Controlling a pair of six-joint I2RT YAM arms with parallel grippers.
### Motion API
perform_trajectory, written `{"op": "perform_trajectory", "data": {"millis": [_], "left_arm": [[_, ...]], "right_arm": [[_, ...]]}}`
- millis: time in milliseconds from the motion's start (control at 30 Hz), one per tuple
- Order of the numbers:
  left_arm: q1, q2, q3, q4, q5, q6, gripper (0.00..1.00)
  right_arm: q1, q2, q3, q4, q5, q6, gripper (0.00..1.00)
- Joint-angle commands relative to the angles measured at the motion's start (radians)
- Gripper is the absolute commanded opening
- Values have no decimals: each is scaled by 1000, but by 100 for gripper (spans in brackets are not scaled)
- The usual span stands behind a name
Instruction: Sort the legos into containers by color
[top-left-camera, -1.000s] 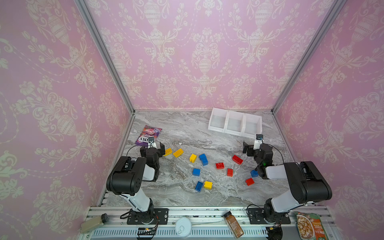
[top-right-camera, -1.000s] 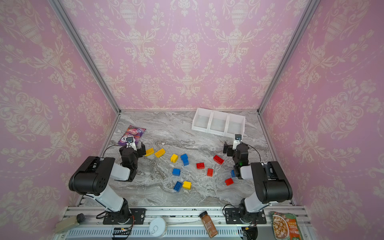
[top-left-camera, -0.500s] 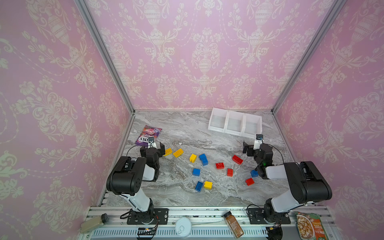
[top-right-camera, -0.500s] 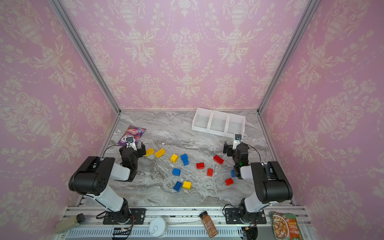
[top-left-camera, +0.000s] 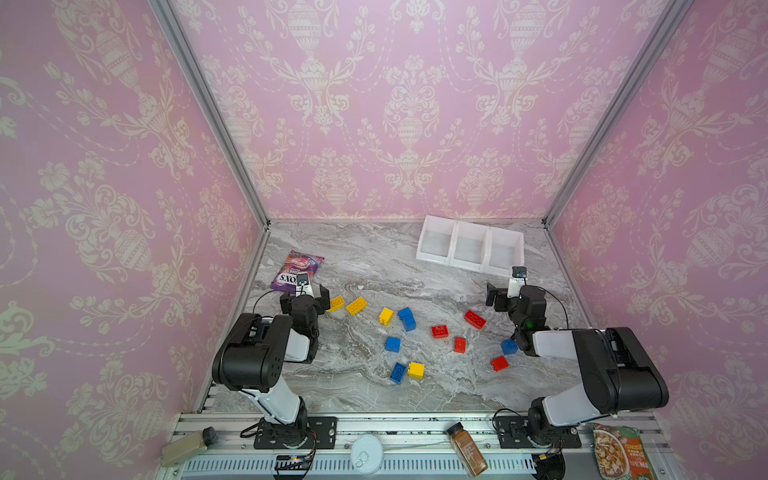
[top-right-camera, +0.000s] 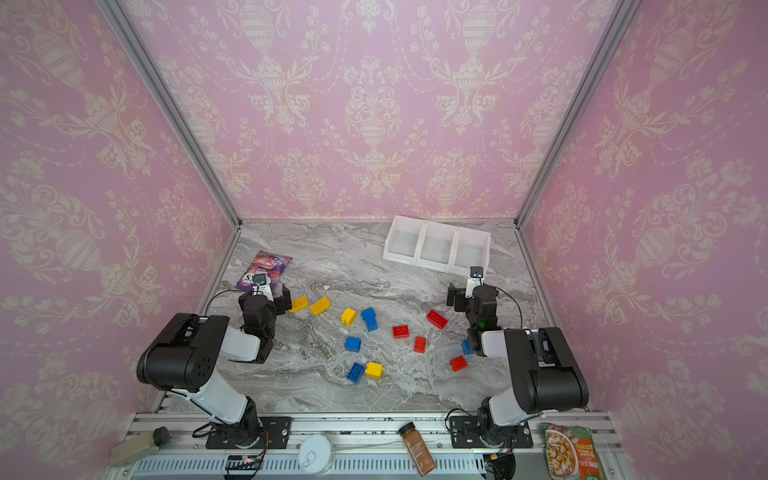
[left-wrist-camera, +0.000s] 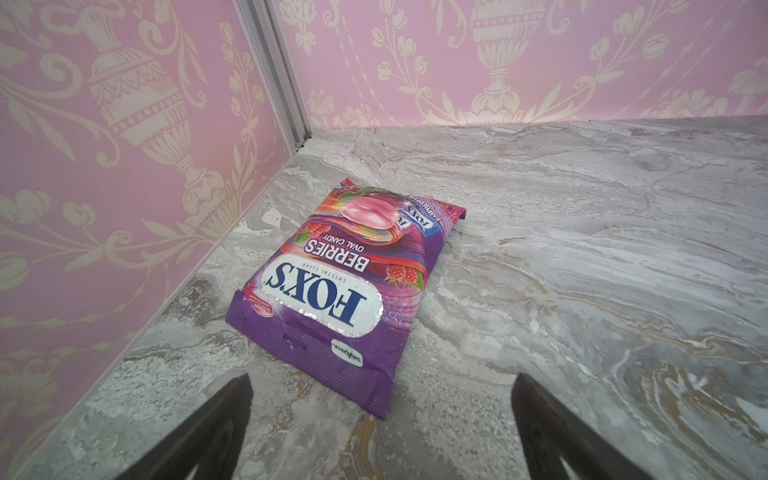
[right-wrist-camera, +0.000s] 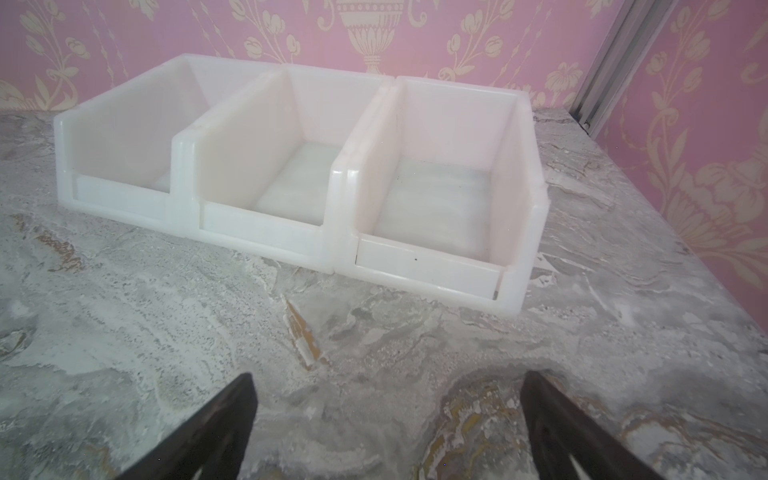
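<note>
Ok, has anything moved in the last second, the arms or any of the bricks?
Only the right arm has shifted slightly. The left gripper and right gripper stay open and empty, the legos lie where they were, and the containers are still empty.

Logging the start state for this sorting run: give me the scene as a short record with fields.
legos: twelve visible, four each of yellow, blue and red, all loose on the table
containers: three joined white bins, empty, at the far side, right of centre
left end effector: open, empty, facing the candy bag
right end effector: open, empty, facing the containers
clutter: candy bag by the left wall; spice jar on the front rail
sorting: not yet begun
</note>
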Motion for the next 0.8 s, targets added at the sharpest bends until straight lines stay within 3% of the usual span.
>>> {"op": "perform_trajectory", "data": {"millis": [0,133,367,467,567,767], "left_arm": [[8,-127,54,-198,-1,2,99],[8,-225,149,-413,0,-5,99],[-13,-285,315,-743,73,-112,99],[-46,-309,333,-802,95,-154,99],[-76,-330,342,-846,102,-189,99],[-98,-377,334,-875,191,-281,99]], "right_arm": [[15,-83,101,-233,74,33,100],[33,-81,254,-498,108,59,100],[45,84,643,-966,67,166,100],[43,204,825,-1102,10,214,99],[42,334,998,-1219,-43,246,92],[42,504,1197,-1308,-58,293,81]]}}
